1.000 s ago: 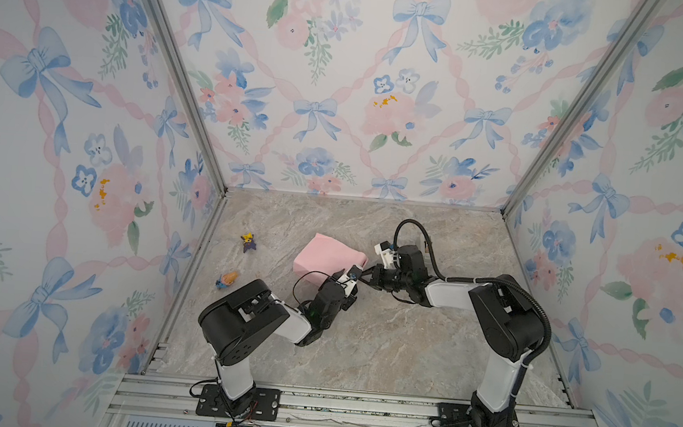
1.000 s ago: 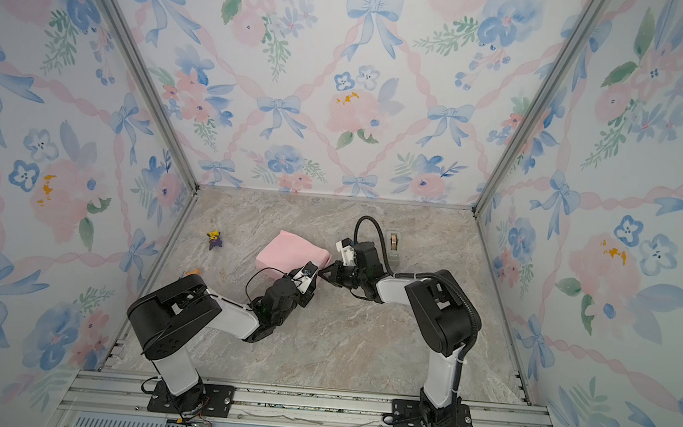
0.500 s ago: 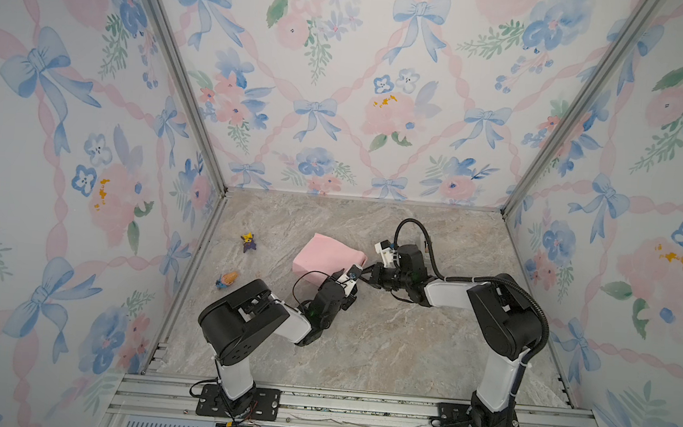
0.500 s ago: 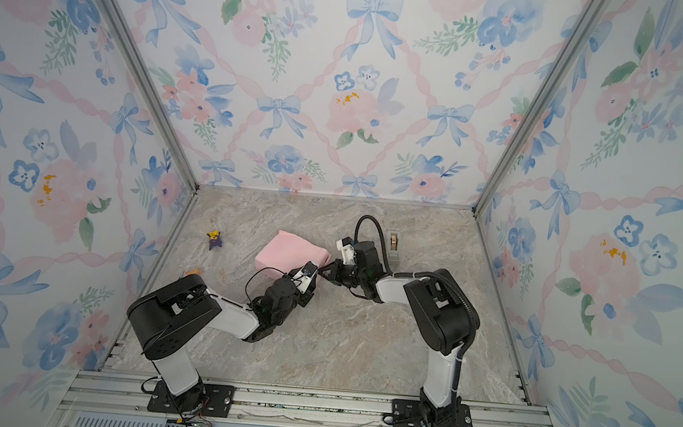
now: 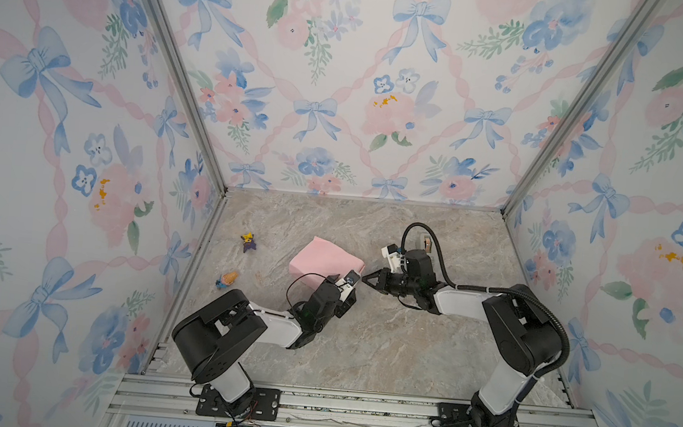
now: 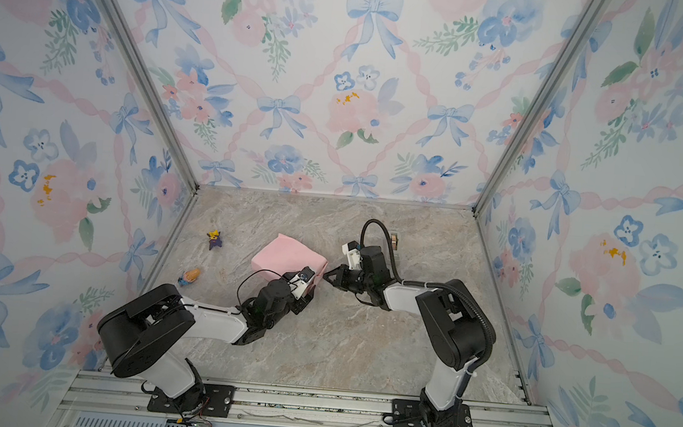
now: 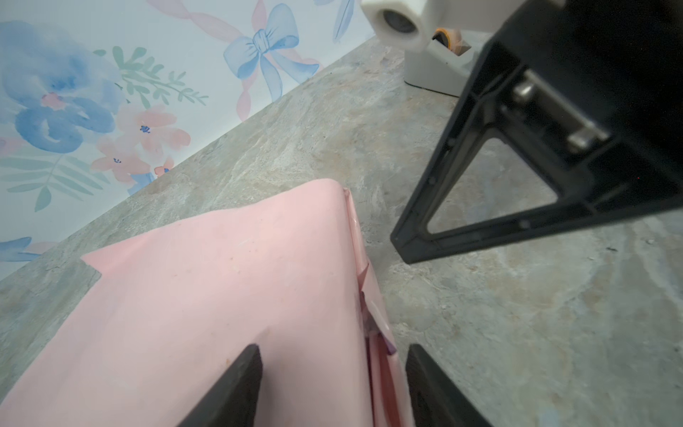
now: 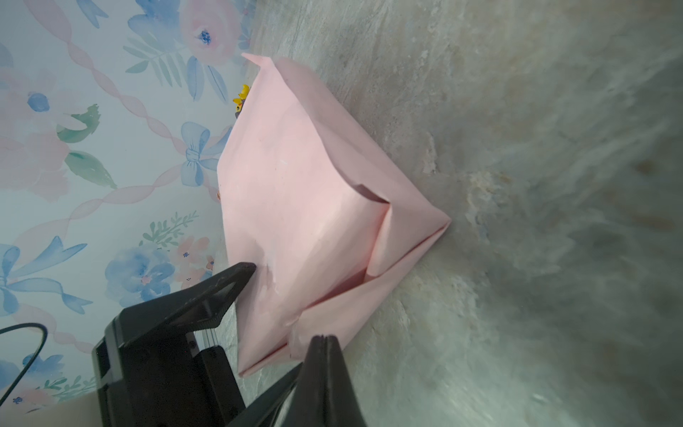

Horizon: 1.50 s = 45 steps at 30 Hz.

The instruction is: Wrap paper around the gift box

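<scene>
- Pink thin paper sheet (image 5: 326, 259) hides the gift box; its side flap (image 7: 373, 325) gapes.
- Black left gripper (image 7: 332, 351) straddles that flap, jaws apart; closed right gripper (image 8: 324, 342) should press it flat.

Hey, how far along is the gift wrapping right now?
Done: the paper covers the box completely, pale pink face out; no navy shows. In hand: the left gripper, fingers open, straddles a folded edge; the right gripper, shut, points at the loose end flap. Left: flatten and probably tape that flap.
</scene>
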Each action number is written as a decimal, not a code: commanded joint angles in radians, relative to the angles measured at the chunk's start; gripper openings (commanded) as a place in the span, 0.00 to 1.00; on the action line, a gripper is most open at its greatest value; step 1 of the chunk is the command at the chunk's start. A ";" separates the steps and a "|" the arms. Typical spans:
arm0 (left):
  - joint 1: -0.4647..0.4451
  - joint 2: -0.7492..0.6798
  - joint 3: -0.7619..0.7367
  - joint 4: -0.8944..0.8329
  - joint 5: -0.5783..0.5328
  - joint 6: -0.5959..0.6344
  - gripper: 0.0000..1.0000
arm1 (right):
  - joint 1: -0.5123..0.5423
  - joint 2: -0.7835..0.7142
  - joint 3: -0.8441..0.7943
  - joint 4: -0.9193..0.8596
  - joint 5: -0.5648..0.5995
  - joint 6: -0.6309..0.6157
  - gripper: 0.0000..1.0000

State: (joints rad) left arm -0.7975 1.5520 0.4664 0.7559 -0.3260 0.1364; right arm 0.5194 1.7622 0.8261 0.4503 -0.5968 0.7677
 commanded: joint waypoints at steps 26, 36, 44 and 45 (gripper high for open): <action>0.323 -0.598 -0.057 -0.660 0.210 -1.045 0.71 | 0.002 0.288 0.797 -0.921 0.063 -0.488 0.61; 0.423 -0.498 -0.104 -0.446 0.385 -1.120 0.70 | 0.004 0.374 0.862 -0.975 -0.060 -0.474 0.60; 0.458 -0.336 -0.047 -0.349 0.491 -1.091 0.69 | 0.011 0.269 0.684 -0.912 -0.118 -0.405 0.56; 0.458 -0.313 -0.039 -0.339 0.500 -1.083 0.68 | 0.014 0.253 0.663 -0.905 -0.114 -0.398 0.56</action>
State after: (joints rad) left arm -0.3477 1.2049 0.3927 0.3519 0.1146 -0.9653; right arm 0.5213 2.0880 1.5284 -0.4690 -0.6785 0.3363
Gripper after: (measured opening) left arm 0.685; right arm 0.565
